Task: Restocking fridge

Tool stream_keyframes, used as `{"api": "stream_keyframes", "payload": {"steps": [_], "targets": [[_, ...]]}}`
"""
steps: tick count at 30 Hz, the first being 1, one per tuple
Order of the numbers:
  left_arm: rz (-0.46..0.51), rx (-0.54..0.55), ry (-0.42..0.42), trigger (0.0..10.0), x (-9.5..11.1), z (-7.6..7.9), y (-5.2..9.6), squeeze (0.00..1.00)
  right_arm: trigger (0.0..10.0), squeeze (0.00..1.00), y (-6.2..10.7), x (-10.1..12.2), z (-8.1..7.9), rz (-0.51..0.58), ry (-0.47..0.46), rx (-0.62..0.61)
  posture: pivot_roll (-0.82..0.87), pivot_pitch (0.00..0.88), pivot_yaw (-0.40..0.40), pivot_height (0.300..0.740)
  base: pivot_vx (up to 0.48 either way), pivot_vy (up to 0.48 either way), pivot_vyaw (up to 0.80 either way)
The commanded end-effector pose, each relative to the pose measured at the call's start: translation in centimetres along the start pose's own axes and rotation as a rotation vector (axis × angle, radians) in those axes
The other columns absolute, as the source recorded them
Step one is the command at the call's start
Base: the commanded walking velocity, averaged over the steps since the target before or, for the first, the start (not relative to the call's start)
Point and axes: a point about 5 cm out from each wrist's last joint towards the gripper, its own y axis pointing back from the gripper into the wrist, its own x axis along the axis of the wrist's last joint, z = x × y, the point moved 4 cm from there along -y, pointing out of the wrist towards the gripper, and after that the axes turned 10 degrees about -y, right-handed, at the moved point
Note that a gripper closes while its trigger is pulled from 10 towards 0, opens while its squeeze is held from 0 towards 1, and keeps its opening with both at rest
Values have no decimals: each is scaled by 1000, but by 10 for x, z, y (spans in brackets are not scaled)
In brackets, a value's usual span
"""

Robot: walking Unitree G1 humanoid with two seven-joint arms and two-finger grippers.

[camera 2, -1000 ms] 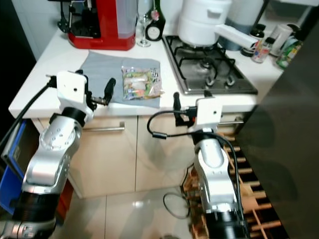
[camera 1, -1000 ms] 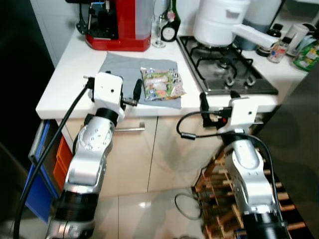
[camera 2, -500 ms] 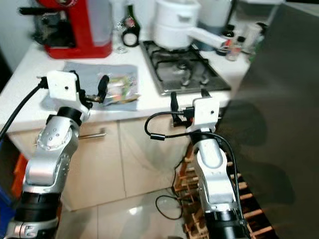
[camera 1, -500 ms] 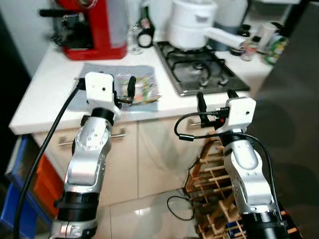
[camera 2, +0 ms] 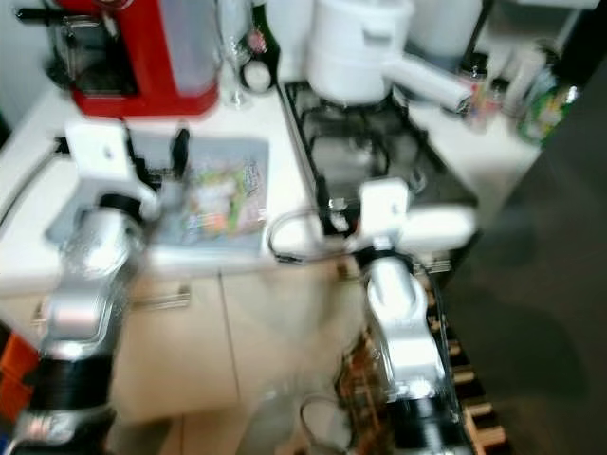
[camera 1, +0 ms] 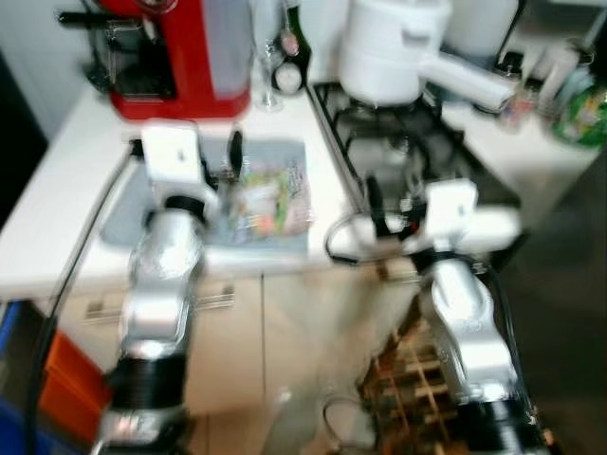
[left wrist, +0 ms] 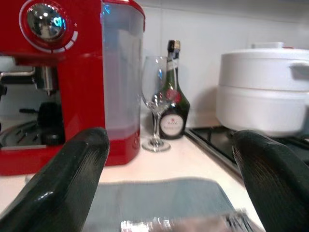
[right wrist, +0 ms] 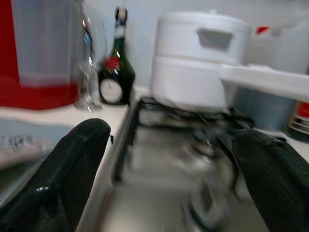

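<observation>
A clear packet of food [camera 1: 270, 199] lies flat on a grey mat [camera 1: 285, 156] on the white counter. My left gripper [camera 1: 218, 159] hovers open over the mat, just left of the packet; in the left wrist view its fingers [left wrist: 63, 183] stand wide apart with the packet [left wrist: 178, 224] low between them. My right gripper [camera 1: 394, 194] is open at the front edge of the gas hob [camera 1: 408, 142], holding nothing, its fingers [right wrist: 63, 179] spread in front of the burners. Both eye views are blurred.
A red coffee machine [camera 1: 180, 47], a wine glass [left wrist: 155, 101] and a dark bottle [left wrist: 171, 96] stand behind the mat. A white pot [camera 1: 394, 47] sits on the hob. Cabinet doors and a wooden wine rack [camera 1: 417, 379] are below; a dark panel [camera 2: 541, 284] rises on the right.
The view has shifted and blurred. Both arms have come forward: the left gripper from the counter edge to over the mat, the right one up to the hob's front edge.
</observation>
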Motion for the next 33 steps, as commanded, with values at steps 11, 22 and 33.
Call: {"api": "stream_keyframes", "payload": {"steps": [11,22,33], "targets": [[-131,-58,97,10000,-21,-10,-15,0,10000,75,9,-1,4,-54,-187,-31,-97,0,-36,740,0,0,0],[-324,-188,242,10000,-48,9,-25,0,10000,59,11,-7,-14,-150,-401,44,-156,0,25,740,0,0,0],[-428,-197,313,10000,-60,11,-22,0,10000,51,7,-13,-49,-267,-552,175,-137,0,24,740,0,0,0]]}}
